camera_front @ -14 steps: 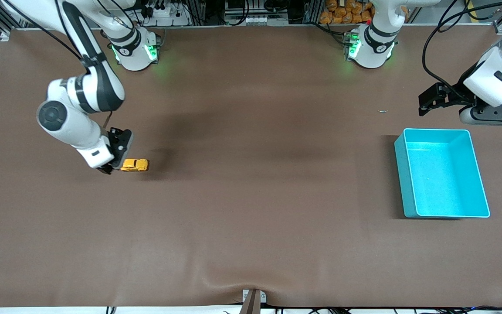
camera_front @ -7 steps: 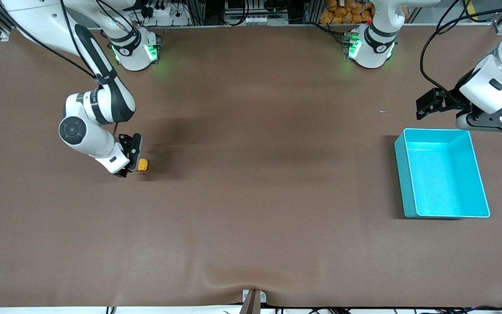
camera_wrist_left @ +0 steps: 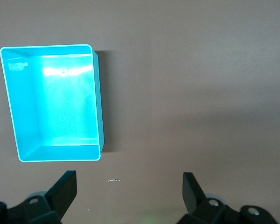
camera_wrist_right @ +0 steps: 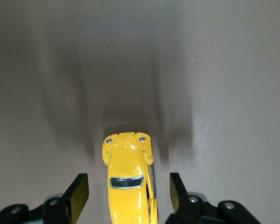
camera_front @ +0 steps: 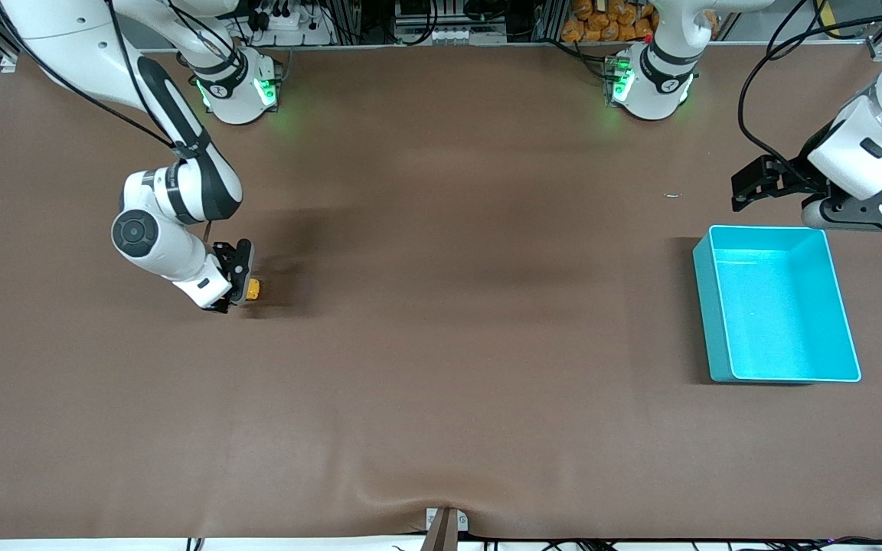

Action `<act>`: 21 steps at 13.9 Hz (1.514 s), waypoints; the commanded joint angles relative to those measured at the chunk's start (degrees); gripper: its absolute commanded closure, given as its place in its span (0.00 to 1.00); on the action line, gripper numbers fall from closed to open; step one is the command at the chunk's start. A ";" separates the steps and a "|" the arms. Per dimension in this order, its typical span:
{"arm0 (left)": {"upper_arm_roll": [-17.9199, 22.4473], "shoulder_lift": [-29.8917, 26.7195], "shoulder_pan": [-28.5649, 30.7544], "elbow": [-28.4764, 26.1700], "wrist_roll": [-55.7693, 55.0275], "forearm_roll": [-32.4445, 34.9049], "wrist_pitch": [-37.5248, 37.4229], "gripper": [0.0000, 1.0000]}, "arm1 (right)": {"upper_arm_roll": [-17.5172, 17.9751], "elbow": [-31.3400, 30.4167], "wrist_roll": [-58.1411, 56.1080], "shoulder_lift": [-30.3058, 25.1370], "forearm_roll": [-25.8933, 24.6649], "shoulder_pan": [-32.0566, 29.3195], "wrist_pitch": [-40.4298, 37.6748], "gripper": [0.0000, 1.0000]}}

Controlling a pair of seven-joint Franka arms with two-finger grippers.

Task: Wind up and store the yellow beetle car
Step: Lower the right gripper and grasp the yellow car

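Fingers of the right gripper (camera_wrist_right: 126, 196) straddle the yellow beetle car (camera_wrist_right: 129, 179) unclosed, lined up to grasp it, well apart from the teal bin (camera_front: 774, 306); left gripper (camera_wrist_left: 128, 189) waits open beside that bin.

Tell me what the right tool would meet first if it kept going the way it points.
Likely the yellow beetle car: it already sits between the open fingers of the right tool, which is low over the tabletop. Past the car's nose only bare table shows.
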 commanded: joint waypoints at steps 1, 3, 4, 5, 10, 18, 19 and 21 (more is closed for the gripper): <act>-0.07 -0.12 0.09 0.33 0.06 -0.87 0.14 0.00 | -0.14 -0.41 -0.38 0.52 -2.78 -0.13 1.15 0.33; -0.07 -0.12 0.00 0.33 0.06 -0.87 0.14 0.00 | -0.14 -0.41 -0.38 0.88 -3.67 -0.13 1.59 0.40; -0.16 -0.12 -0.09 0.33 0.06 -0.87 0.23 0.00 | -0.14 -0.41 -0.38 0.96 -3.67 -0.13 1.59 0.44; -0.07 -0.12 -0.18 0.33 0.06 -0.87 0.14 0.00 | -0.14 -0.41 -0.38 1.23 -3.67 -0.13 1.59 0.50; -0.07 -0.12 -0.27 0.33 0.06 -0.88 0.23 0.00 | -1.72 0.38 -4.23 3.33 -3.58 -0.48 2.99 0.74; -0.16 -0.12 -0.27 0.33 -0.03 -0.87 0.14 0.00 | -1.72 1.87 -8.73 5.09 -3.58 -5.31 2.91 0.74; -0.07 -0.12 -0.27 0.33 -0.03 -0.87 0.14 0.00 | -1.72 2.05 -8.82 5.27 -3.58 -6.19 2.82 0.74; -0.16 -0.12 -0.27 0.33 -0.03 -0.87 0.14 0.00 | -1.72 2.66 -10.22 5.97 -3.58 -7.68 2.73 0.74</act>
